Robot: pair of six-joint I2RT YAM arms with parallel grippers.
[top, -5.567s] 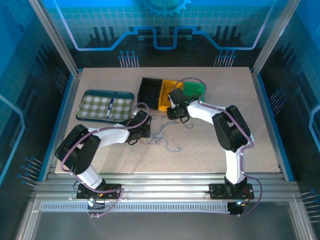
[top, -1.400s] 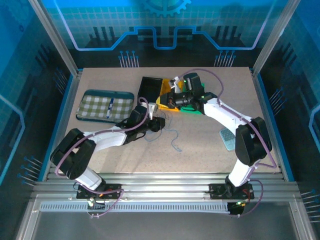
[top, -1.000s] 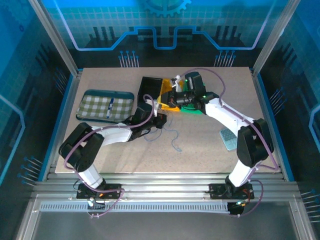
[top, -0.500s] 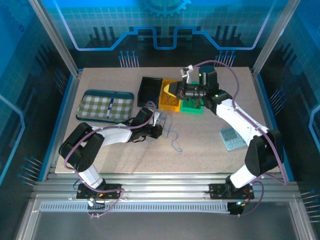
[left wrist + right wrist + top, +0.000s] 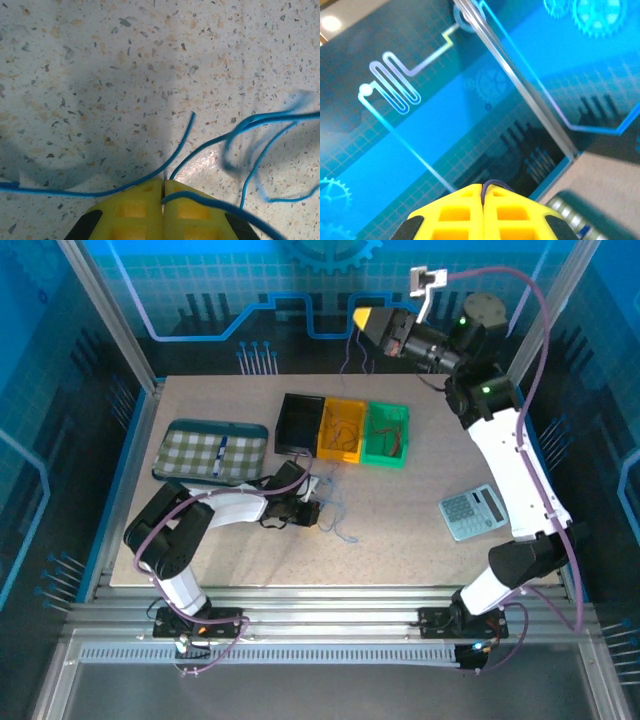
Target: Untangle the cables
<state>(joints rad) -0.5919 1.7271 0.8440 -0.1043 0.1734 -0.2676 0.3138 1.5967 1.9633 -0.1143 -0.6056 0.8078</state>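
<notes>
Pinching blue cable (image 5: 250, 125) against tabletop (image 5: 400, 530), left claw (image 5: 163, 182) is clamping shut. Right claw (image 5: 365, 318) is gripping dark strand (image 5: 492, 183) high up. Risk: thin strand slipping free, or pull tightening knot.

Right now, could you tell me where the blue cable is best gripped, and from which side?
Take the blue cable on the loose loop past the left gripper, straight down from above. It lies almost flat on the table, so only a top-down pinch astride the strand should catch it.
</notes>
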